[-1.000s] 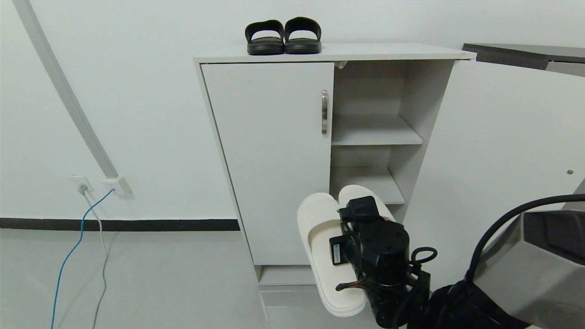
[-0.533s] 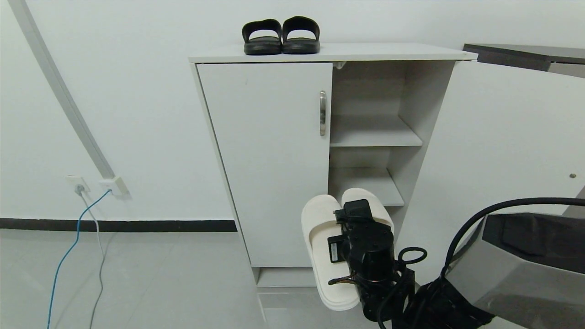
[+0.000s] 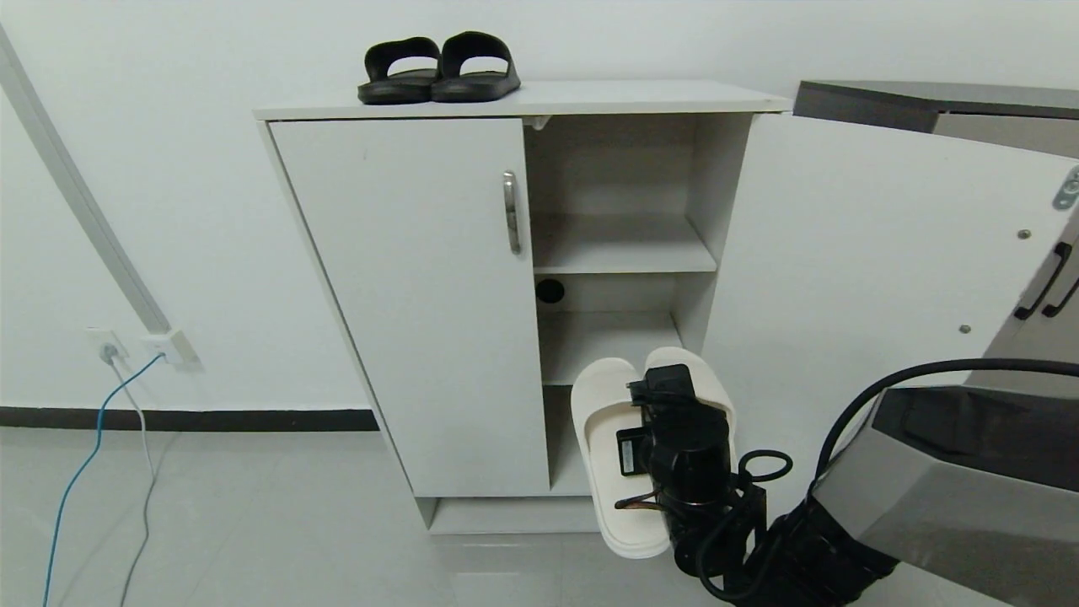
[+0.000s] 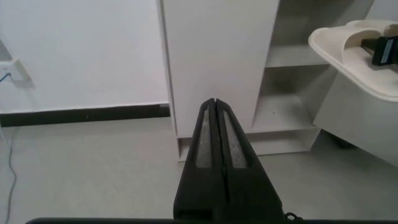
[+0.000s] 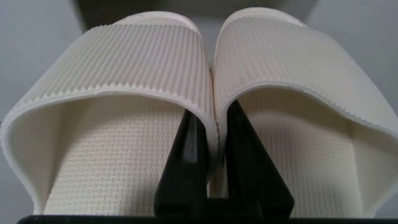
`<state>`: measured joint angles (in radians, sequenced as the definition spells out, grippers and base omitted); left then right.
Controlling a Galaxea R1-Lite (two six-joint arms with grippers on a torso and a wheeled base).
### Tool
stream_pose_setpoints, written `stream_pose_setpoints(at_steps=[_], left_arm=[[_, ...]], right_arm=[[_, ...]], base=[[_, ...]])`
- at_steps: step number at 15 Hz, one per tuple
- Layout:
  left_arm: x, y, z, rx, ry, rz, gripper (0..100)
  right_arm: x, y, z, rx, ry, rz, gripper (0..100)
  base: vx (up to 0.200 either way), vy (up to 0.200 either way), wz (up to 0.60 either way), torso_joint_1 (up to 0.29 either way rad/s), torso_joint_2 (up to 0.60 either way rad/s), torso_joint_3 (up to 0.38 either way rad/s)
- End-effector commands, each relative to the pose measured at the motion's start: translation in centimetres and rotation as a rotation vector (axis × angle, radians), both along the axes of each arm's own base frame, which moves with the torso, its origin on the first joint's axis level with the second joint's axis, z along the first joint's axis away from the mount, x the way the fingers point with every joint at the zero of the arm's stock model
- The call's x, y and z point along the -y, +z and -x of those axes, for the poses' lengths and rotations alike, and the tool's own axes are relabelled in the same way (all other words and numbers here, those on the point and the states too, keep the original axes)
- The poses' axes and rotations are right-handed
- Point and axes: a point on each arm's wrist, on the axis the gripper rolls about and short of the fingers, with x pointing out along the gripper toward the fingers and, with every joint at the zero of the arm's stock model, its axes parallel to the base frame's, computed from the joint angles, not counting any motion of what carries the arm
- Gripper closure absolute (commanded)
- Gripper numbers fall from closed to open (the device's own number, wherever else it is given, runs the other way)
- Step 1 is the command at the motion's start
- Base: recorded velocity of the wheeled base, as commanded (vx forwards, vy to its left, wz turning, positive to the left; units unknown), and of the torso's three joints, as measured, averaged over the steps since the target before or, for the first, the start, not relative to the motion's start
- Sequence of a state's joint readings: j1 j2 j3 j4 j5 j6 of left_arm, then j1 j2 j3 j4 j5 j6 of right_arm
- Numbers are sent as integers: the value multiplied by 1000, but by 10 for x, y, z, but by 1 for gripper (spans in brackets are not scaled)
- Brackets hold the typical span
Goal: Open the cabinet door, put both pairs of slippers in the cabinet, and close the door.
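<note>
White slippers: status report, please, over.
Right gripper shut on white slippers, facing open cabinet. Left gripper shut, empty. Black slippers atop cabinet. Nothing blocking shelf.

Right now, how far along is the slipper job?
Done: the white cabinet's right door stands open. In hand: the right gripper holds the cream ribbed slippers in front of the open shelves, not yet inside. Left: shelve them, move the black open-toed slippers off the cabinet top, close the door.
</note>
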<state>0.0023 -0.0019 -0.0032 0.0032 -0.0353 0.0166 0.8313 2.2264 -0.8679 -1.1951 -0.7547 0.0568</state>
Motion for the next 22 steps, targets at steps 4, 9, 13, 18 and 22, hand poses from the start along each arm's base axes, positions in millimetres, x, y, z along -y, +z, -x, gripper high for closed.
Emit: stream_pose_setpoints(at_steps=[4, 9, 13, 18, 22], left_arm=[[0, 0, 0, -2, 1, 0, 100], [0, 0, 0, -2, 1, 0, 100], [0, 0, 0, -2, 1, 0, 100], [0, 0, 0, -3, 1, 0, 100], [0, 0, 0, -2, 1, -2, 100]], right_arm=[[-12, -13, -3, 3, 51, -16, 100], [-24, -22, -11, 4, 56, -43, 100], [-30, -23, -16, -26, 47, -87, 100], [-35, -25, -16, -72, 41, -110, 100], [-36, -30, -16, -81, 42, -101, 100]], base=[[0, 0, 0, 0, 0, 0], [0, 0, 0, 0, 0, 0], [0, 0, 0, 0, 0, 0], [0, 0, 0, 0, 0, 0], [0, 0, 0, 0, 0, 0]])
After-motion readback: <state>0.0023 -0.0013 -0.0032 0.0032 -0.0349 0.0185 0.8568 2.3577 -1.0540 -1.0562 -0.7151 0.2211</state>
